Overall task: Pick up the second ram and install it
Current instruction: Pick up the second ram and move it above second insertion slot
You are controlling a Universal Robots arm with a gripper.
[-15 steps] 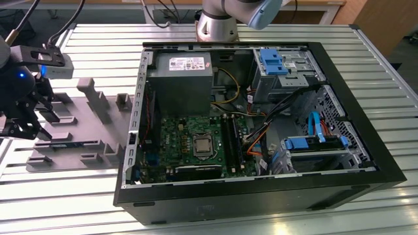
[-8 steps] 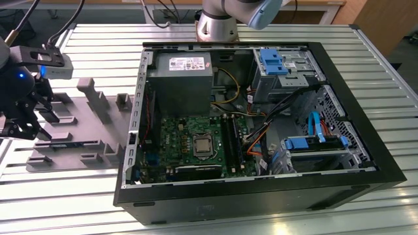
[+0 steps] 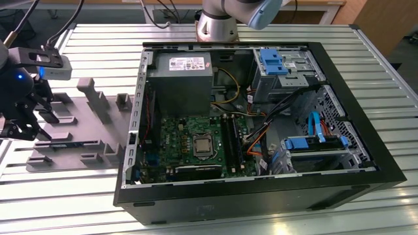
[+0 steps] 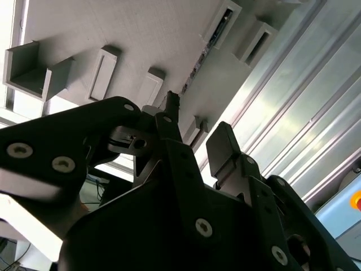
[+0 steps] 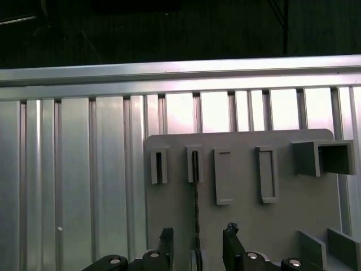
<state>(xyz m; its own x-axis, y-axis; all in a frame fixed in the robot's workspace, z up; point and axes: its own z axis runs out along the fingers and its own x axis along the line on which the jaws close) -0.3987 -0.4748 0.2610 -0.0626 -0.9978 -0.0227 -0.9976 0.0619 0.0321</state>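
Observation:
The second ram [image 5: 196, 203] stands on edge in a slot of the grey holder plate [image 5: 242, 226], seen as a thin dark strip. In the second wrist view the ram [image 4: 196, 69] runs as a thin line across the plate ahead of the fingertips. My gripper [image 5: 198, 236] is open just above the plate, with one finger [image 5: 166, 237] on each side of the strip and not touching it. In the exterior view, my gripper [image 3: 25, 128] hangs over the plate's end at that view's left, close to the ram [image 3: 65, 145].
The open computer case [image 3: 261, 196] lies to the exterior view's right of the holder plate [image 3: 98, 122], with the green motherboard [image 3: 176, 142] and its black memory slots [image 3: 230, 137] inside. Raised grey blocks [image 3: 91, 95] stand on the plate. The ribbed metal table [image 3: 65, 196] lies under everything.

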